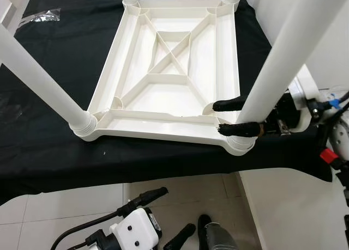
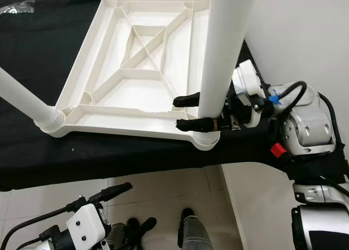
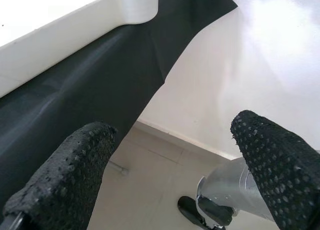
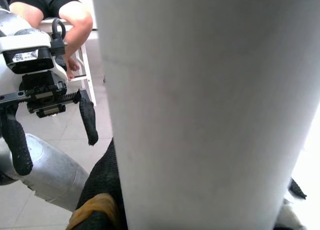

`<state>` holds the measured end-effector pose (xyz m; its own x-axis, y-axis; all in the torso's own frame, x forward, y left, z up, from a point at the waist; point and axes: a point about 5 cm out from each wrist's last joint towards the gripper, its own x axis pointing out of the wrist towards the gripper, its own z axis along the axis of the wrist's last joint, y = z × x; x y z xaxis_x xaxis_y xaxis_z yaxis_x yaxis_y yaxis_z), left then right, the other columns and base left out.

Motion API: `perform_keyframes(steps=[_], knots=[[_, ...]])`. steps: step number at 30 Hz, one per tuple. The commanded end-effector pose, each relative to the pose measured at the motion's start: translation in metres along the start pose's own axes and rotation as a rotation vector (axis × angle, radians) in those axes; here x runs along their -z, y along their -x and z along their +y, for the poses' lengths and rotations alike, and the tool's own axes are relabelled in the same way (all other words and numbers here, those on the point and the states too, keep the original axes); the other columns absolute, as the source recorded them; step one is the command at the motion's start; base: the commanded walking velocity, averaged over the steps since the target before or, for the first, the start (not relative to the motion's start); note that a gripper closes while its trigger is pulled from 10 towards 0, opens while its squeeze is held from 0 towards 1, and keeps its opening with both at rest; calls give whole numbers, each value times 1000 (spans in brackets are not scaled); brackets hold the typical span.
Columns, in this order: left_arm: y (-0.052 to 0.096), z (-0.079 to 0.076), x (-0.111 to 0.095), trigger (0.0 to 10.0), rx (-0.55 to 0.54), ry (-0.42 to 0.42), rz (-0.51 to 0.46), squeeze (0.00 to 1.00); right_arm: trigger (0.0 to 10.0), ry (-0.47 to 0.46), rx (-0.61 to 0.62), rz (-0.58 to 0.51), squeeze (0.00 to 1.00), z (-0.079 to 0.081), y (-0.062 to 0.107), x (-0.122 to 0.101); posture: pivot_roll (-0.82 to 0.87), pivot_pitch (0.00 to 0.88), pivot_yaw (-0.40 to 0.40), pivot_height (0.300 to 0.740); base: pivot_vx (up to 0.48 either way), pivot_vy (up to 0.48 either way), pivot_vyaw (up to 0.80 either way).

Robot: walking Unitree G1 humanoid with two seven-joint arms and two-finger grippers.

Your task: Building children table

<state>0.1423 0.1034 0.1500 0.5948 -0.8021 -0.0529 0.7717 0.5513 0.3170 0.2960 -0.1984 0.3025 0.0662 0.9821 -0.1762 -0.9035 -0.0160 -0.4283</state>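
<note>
– Why is the table top (image 1: 169, 70) laid upside down on the black cloth (image 1: 49, 146)?

– It is turned so that the corner sockets face up and the legs can be pushed in from above. The ribbed underside is seen, with a leg standing in each corner.

– Where is the near right leg (image 1: 283, 59) relative to the right gripper (image 1: 232, 117)?

– The leg is held between the two black fingers, just above its socket at the near right corner. One finger is placed on the far side, one on the near side, so the leg is probably being seated or kept upright.

– And the left gripper (image 1: 163, 220)?

– It is hung low below the cloth edge, over the floor, with its fingers spread wide and nothing held.
</note>
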Motion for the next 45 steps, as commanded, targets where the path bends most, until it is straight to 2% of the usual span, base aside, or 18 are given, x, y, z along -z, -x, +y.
perform_keyframes(steps=[1,12,20,29,33,44,45], knots=[[1,-4,6,10000,11,24,20,0,10000,-79,20,15,0,0,-3,16,59,386,48,740,0,0,0],[1,-3,5,10000,10,27,20,0,10000,-111,143,2,0,-1,4,26,61,392,51,740,0,0,0],[2,-3,5,10000,11,27,20,0,10000,-129,180,-7,0,5,5,31,62,395,55,740,0,0,0],[1,-2,5,10000,9,27,20,0,10000,-123,197,1,0,3,3,32,61,401,56,740,0,0,0],[1,-2,5,10000,7,26,19,0,10000,-109,296,18,0,-4,-1,35,58,403,53,740,0,0,0],[2,-2,5,10000,10,27,19,0,10000,-119,411,43,0,1,4,41,47,394,62,740,0,0,0],[2,-2,6,10000,12,27,19,0,10000,-117,451,55,0,1,3,41,37,391,60,740,0,0,0]])
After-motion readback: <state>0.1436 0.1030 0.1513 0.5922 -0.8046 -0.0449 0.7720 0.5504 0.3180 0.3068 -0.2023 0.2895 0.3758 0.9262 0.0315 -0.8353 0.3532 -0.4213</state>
